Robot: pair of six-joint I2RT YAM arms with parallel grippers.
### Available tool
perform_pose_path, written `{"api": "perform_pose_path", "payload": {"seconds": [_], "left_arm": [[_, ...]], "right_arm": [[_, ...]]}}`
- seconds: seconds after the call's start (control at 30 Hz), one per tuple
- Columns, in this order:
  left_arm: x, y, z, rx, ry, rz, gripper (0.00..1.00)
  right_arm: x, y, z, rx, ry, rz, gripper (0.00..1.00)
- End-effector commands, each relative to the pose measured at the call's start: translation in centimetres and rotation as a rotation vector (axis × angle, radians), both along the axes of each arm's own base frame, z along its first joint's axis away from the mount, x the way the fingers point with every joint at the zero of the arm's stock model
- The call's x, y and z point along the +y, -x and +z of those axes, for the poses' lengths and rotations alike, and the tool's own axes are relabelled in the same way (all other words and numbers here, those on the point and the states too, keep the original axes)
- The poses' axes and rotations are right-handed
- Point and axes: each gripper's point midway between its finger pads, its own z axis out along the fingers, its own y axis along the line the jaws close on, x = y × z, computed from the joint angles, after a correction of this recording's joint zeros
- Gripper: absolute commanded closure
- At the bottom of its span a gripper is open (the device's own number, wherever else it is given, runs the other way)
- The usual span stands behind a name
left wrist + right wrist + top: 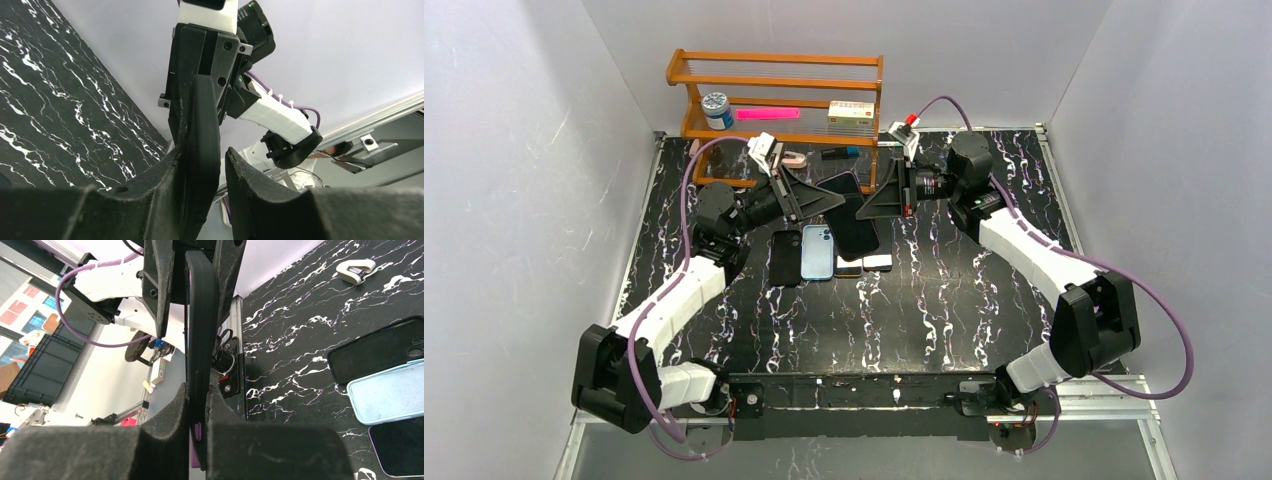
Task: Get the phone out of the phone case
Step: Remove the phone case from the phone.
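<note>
Right gripper (198, 390) is pinching tight on the black phone case (201, 315), which hangs edge-up in the air over the marble table (944, 300). Left gripper (205, 155) sits kinda loose around the other end, one finger touching, the other just off it.

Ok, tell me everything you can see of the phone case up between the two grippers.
The phone case is a matte black, rubbery-looking shell with a purple phone inside, which shows at a side cutout. It is held off the table. The right gripper clamps one end. The left gripper straddles the other, one finger touching, one apart.
</note>
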Motion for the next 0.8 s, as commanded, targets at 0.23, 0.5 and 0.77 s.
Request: {"api": "perform_pose_path", "payload": {"seconds": [0.23,0.5,0.77], "left_arm": [[-1.1,1.0,2.0,-0.065,0.018,-0.056,1.00],[0.9,-2.2,2.7,0.003,0.107,0.201,1.00],[3.9,-4.1,3.3,0.074,0.219,0.422,1.00]], "right_arm": [[0.2,-0.1,3.0,-0.123,-0.052,0.013,0.95],[-0.7,-1.2,1.6,-0.114,-0.042,-0.225,0.28],[-2.7,-0.5,0.3,-0.059,-0.091,-0.428,0.11]]}}
